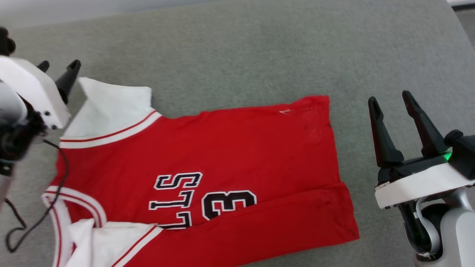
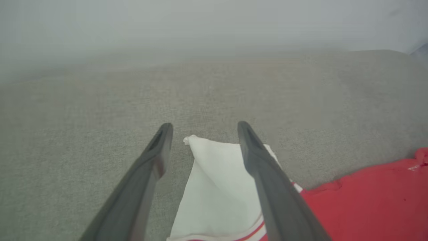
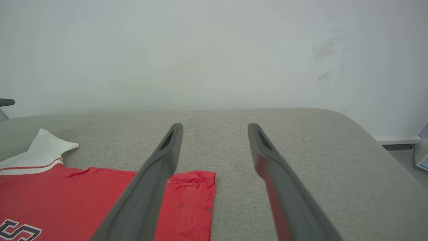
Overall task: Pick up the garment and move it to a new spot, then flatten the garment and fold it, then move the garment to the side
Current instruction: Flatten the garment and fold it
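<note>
Grey fabric surface [image 1: 241, 55], evenly lit, far right corner rounded. Behind its far edge stands a plain white wall [image 3: 167, 50], with dark scuffs [image 3: 326, 50] toward the right. Grey floor [image 3: 403, 162] lies beyond the right edge.

Each claw is built from two long, dark grey fingers [image 3: 160, 174] that taper to rounded tips, with a slot recessed into the inner face near the tip. The left claw [image 1: 59, 65] is carried on a white boxy housing [image 1: 31, 91] dotted with small dark screws [image 1: 47, 113], and a thin black cable [image 1: 65, 170] is looped beneath it. The right claw [image 1: 390, 97] is seated on a black base [image 1: 412, 165] over a white band [image 1: 419, 185]. A green light [image 1: 448, 156] is lit beside it, and a silver-grey forearm [image 1: 454, 230] is seen below.
</note>
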Controlling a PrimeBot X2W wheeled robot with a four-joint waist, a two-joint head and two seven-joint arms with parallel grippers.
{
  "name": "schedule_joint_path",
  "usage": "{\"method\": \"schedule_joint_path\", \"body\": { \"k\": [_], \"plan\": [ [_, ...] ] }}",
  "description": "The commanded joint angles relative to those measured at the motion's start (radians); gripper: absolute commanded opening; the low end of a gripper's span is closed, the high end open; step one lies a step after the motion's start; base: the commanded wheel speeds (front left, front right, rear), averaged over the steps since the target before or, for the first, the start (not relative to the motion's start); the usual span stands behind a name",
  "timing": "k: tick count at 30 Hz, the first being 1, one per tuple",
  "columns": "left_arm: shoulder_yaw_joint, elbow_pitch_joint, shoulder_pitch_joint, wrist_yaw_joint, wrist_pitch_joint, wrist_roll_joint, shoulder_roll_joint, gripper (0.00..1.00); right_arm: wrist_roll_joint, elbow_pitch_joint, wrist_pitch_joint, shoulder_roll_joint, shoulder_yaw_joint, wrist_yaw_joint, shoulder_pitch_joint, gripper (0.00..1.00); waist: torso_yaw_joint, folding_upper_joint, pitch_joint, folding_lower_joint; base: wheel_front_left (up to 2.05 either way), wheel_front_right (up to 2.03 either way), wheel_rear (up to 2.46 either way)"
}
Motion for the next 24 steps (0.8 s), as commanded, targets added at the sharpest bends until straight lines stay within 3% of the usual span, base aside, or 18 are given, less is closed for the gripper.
{"method": "schedule_joint_path", "body": {
  "k": [1, 9, 15, 16, 17, 18, 19, 24],
  "plan": [
    [-0.007, 0.024, -0.032, -0.013, 0.066, -0.021, 0.018, 1.0, 0.003, -0.011, 0.0, 0.011, 0.005, 0.0, -0.021, 1.0, -0.057, 0.0, 0.057, -0.0002, 0.0, 0.0, 0.0],
    [-0.061, 0.136, -0.128, -0.032, 0.373, -0.08, 0.077, 1.0, 0.025, -0.01, 0.004, 0.031, 0.025, 0.0, -0.007, 1.0, -0.114, 0.0, 0.117, -0.0002, 0.0, 0.0, 0.0],
    [-0.109, 0.232, -0.108, -0.011, 0.503, -0.106, 0.059, 1.0, 0.049, 0.01, 0.003, 0.038, 0.034, 0.0, -0.003, 1.0, -0.136, 0.0, 0.141, -0.0002, 0.0, 0.0, 0.0],
    [-0.114, 0.246, -0.099, -0.005, 0.526, -0.119, 0.047, 0.96, 0.054, 0.013, 0.003, 0.039, 0.034, 0.0, -0.003, 1.0, -0.137, 0.0, 0.141, -0.0002, 0.0, 0.0, 0.0],
    [-0.119, 0.255, -0.091, 0.001, 0.54, -0.127, 0.033, 0.5, 0.059, 0.017, 0.005, 0.04, 0.033, 0.0, -0.004, 1.0, -0.138, 0.0, 0.141, -0.0002, 0.0, 0.0, 0.0],
    [-0.122, 0.265, -0.086, 0.007, 0.552, -0.136, 0.024, 0.11, 0.065, 0.022, 0.009, 0.04, 0.031, 0.0, -0.004, 1.0, -0.137, 0.0, 0.141, -0.0002, 0.0, 0.0, 0.0],
    [-0.127, 0.27, -0.082, 0.008, 0.559, -0.136, 0.018, 0.0, 0.071, 0.024, 0.014, 0.041, 0.029, 0.0, -0.007, 1.0, -0.137, 0.0, 0.14, -0.0002, 0.0, 0.0, 0.0],
    [-0.11, 0.271, -0.098, 0.006, 0.492, -0.125, 0.001, 0.0, 0.086, 0.037, 0.036, 0.041, 0.015, 0.0, -0.024, 1.0, -0.123, 0.0, 0.125, -0.0002, 0.0, 0.0, 0.0]
  ]
}}
